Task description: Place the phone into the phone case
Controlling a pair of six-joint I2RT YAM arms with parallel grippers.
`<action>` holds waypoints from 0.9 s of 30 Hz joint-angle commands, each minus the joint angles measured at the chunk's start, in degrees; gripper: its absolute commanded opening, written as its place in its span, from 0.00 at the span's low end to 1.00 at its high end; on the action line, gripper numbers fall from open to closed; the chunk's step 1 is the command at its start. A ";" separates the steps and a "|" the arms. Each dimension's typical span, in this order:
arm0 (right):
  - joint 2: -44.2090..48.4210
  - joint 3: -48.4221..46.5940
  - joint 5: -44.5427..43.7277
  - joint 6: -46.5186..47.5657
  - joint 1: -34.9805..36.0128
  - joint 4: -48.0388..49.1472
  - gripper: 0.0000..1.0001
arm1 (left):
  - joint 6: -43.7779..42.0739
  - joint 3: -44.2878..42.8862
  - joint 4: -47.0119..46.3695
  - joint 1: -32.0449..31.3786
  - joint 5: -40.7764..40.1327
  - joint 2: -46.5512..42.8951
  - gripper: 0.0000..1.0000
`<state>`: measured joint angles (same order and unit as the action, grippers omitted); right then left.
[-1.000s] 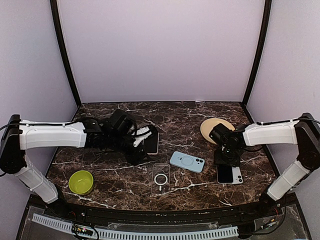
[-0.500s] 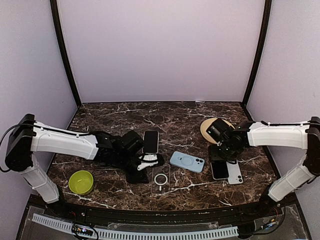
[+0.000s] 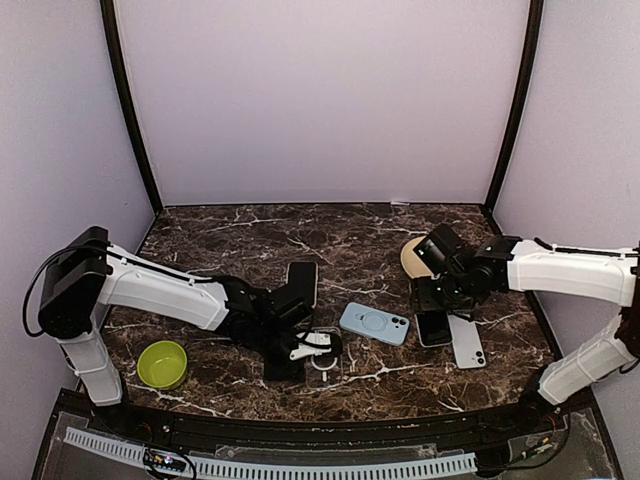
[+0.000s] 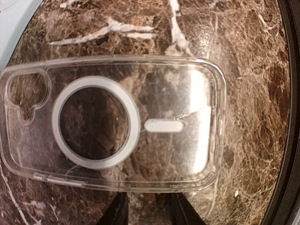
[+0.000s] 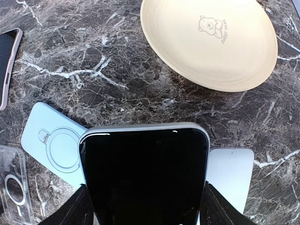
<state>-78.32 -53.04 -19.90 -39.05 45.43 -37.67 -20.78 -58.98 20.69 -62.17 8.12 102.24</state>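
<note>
A clear phone case (image 3: 326, 362) with a white ring lies flat at the front middle of the marble table. It fills the left wrist view (image 4: 112, 122). My left gripper (image 3: 303, 351) hovers low at its left long edge, open and empty, its fingertips (image 4: 117, 213) just short of the rim. My right gripper (image 3: 436, 312) is shut on a phone (image 3: 433, 328) with a black screen (image 5: 145, 173), holding it by its long sides above the table at the right. A second black phone (image 3: 302, 283) lies flat behind the left gripper.
A light blue case (image 3: 373, 322) lies between the arms, back up. A pale flat phone or case (image 3: 466, 343) lies just right of the held phone. A cream plate (image 3: 413, 252) sits behind the right gripper. A green bowl (image 3: 162, 363) is at the front left.
My left gripper left the black phone lying at the back and moved forward and right to the clear case. My right gripper lifted the dark-screened phone off the pale one and carried it left.
</note>
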 commanded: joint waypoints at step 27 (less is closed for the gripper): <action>-7.72 -14.84 -7.59 -1.40 13.56 10.67 0.35 | 25.19 3.24 -10.62 17.27 -10.84 -23.32 0.51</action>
<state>-81.97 -64.58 -24.43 -38.30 54.92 -33.95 -3.68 -58.94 12.75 -47.92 1.04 83.59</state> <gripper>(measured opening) 0.703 0.480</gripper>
